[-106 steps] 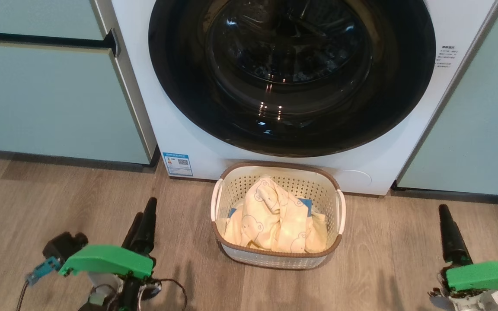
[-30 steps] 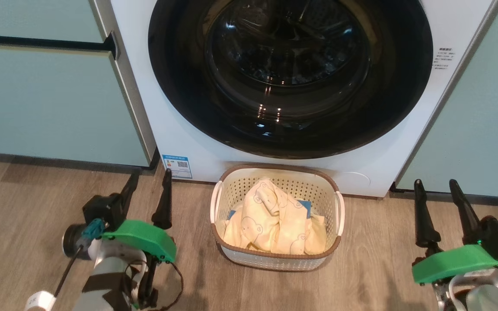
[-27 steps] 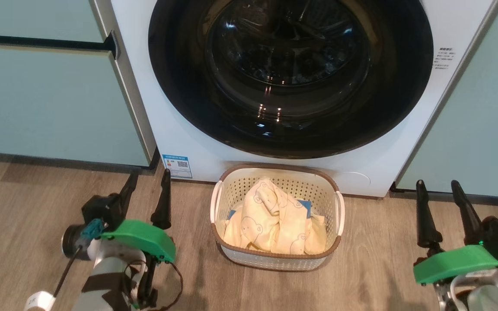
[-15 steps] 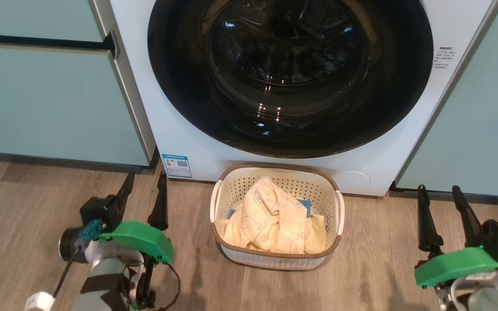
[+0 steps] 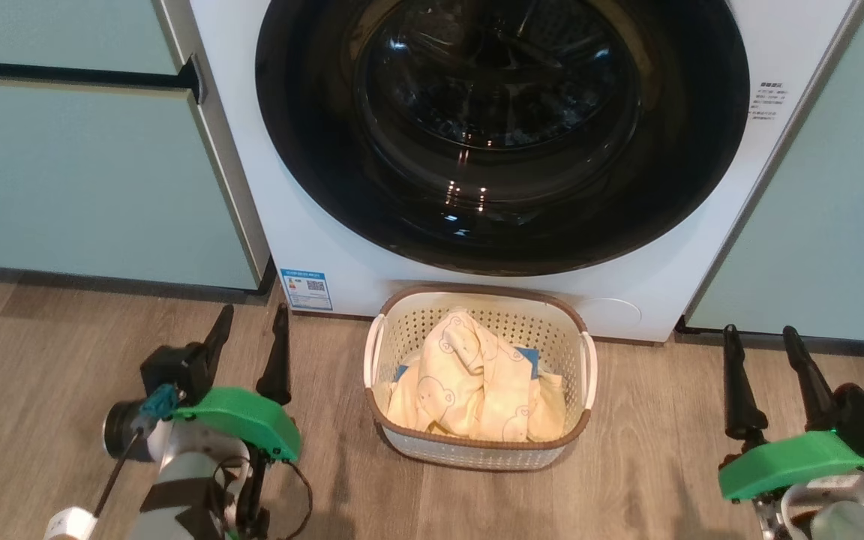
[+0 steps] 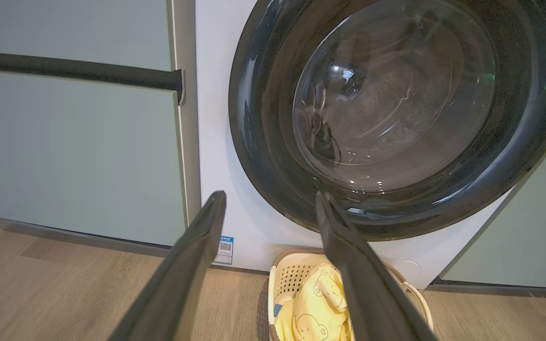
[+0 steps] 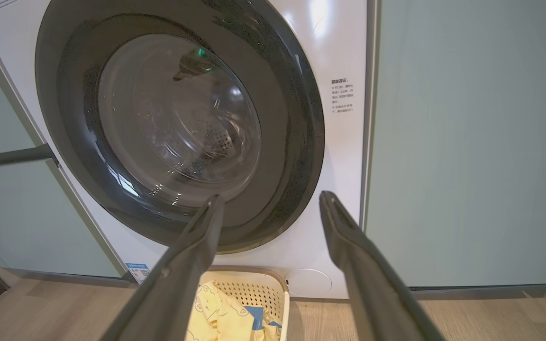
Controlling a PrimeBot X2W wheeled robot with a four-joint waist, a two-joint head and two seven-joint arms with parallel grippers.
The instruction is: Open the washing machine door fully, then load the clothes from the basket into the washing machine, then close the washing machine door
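Note:
The white washing machine fills the upper middle of the head view, its round black door shut flat against the front. On the floor right before it stands the cream basket, holding the pale yellow bear-print clothes with a bit of blue. My left gripper hovers open to the basket's left, fingers pointing at the machine. To the basket's right my right gripper is open as well. Both wrist views look at the door between open fingers, with the basket low.
Pale green cabinets flank the machine on both sides; a dark handle bar runs across the left one. A small blue label sits low on the machine's front. Wood floor spreads around the basket.
Since 3.5 s ago both grippers came forward and turned so both fingers of each show. Over the last second they barely moved; basket and door stayed put.

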